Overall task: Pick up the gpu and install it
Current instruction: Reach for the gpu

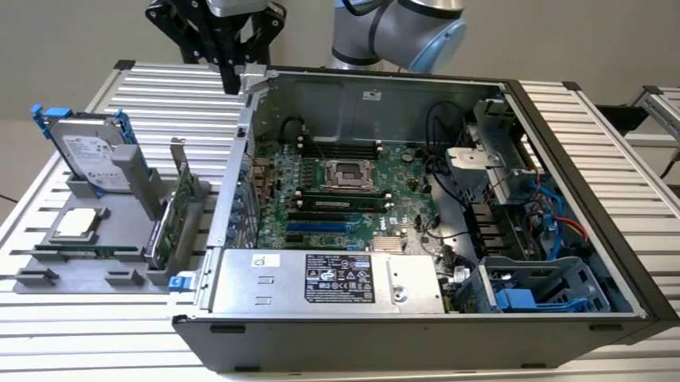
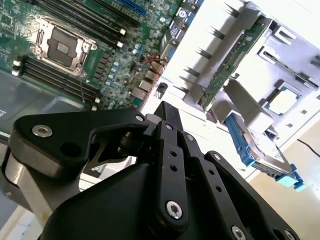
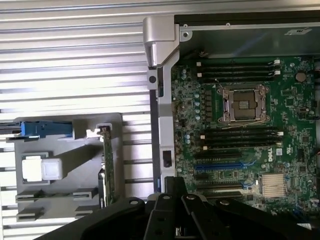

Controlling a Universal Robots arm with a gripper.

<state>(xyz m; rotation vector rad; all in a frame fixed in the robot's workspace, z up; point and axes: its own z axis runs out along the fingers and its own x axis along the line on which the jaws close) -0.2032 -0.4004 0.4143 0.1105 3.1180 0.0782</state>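
The gpu [image 1: 173, 213] stands on edge in a grey holder [image 1: 107, 239] on the exterior view's left, beside the open computer case, its silver bracket up. In both wrist views it appears edge-on as a thin green board [image 2: 231, 61] [image 3: 107, 165]. My gripper [image 1: 229, 79] hangs high over the case's far corner, behind the holder and well apart from the gpu. Its black fingers [image 2: 169, 111] [image 3: 175, 184] are shut with nothing between them. The motherboard [image 1: 340, 191] lies bare inside the case, with blue slots [image 3: 220, 165] near its front.
A silver hard drive in a blue frame [image 1: 94, 153] and a processor chip [image 1: 80, 225] share the holder. The case wall [image 1: 236, 171] rises between holder and motherboard. A power supply [image 1: 330, 280] and a drive cage [image 1: 537, 290] sit at the case's front.
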